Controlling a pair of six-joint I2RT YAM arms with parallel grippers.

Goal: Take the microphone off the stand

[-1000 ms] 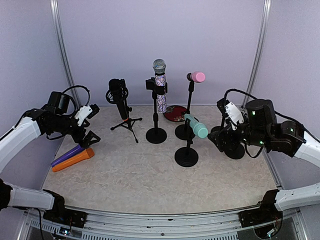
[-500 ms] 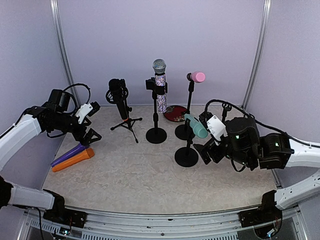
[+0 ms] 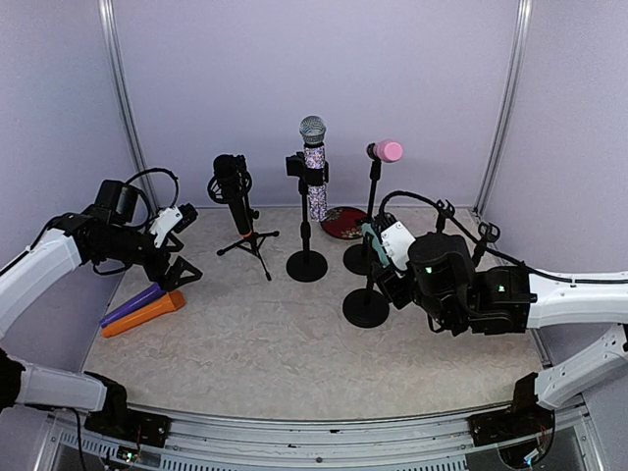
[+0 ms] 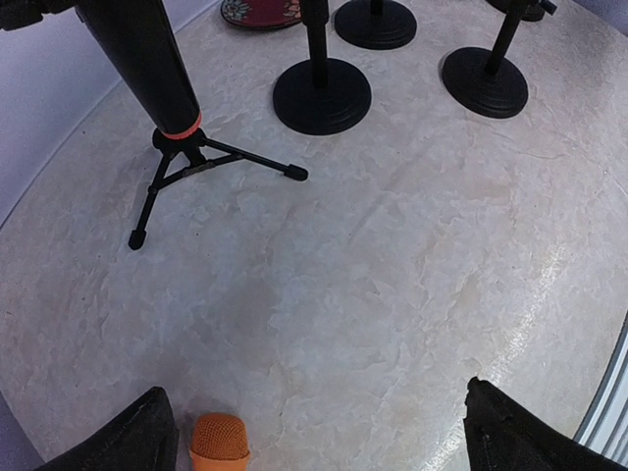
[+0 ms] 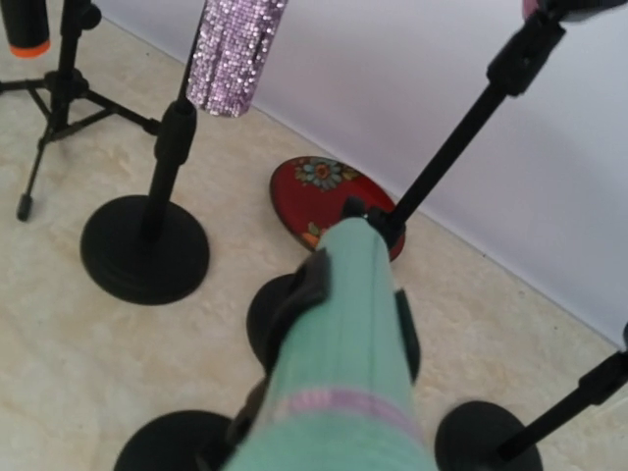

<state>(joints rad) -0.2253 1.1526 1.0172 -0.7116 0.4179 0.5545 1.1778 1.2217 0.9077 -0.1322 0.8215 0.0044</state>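
Observation:
A teal microphone [image 5: 343, 334] with a pink band sits tilted in a black clip on a short round-based stand [image 3: 365, 307]. My right gripper [image 3: 389, 263] is at the microphone's head, which fills the lower middle of the right wrist view. Its fingers do not show there, and I see no grip on the microphone. From above only the microphone's tail [image 3: 369, 234] shows past the gripper. My left gripper [image 3: 181, 271] is open and empty at the far left, just above an orange microphone [image 4: 218, 440] lying on the table.
A glittery microphone [image 3: 314, 167] on a tall stand, a pink-headed one [image 3: 387, 151] and a black one on a tripod [image 3: 235, 196] stand at the back. A red plate [image 3: 343, 222] lies behind them. A purple microphone [image 3: 132, 304] lies beside the orange one.
My right arm has swung left from the right side of the table to the teal microphone and now covers its head. The left arm has barely moved.

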